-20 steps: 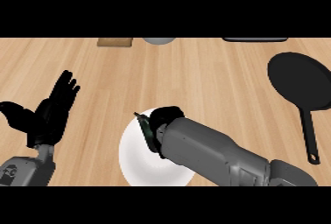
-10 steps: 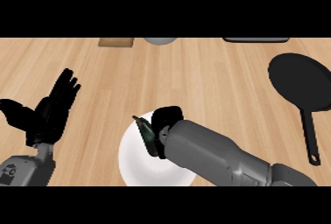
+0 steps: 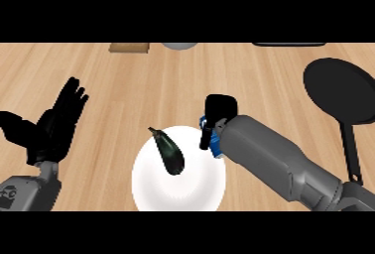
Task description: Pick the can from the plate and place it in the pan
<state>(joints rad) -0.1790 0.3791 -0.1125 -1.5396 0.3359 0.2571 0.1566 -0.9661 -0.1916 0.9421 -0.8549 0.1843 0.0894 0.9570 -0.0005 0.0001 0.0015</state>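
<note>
The white plate (image 3: 179, 183) sits near the front edge of the wooden bench (image 3: 161, 84), a little left of the middle. A dark eggplant (image 3: 168, 153) lies on its upper left part, stem end pointing toward the plate's far rim.

The right robot hand (image 3: 218, 110) shows at the plate's upper right rim, at the end of a grey forearm that runs in from the front right corner. Its black fingers are curled around the can (image 3: 214, 141), of which only a sliver of blue shows between the hand and the forearm, at the plate's right rim. Most of the can is hidden, so whether it touches the plate or is lifted off it cannot be told.

The black pan (image 3: 338, 92) lies by the bench's right edge, well apart from the plate and from the can, its round bowl toward the back and its long handle running toward the front edge.

The left robot hand (image 3: 55, 126) rests open near the left edge, fingers straight and pointing up, thumb spread to the side, holding nothing.

Along the back edge stand a brown block (image 3: 130, 47), a grey round object (image 3: 179, 45) and, toward the right, a dark flat object (image 3: 289, 44), all cut off by the view.
</note>
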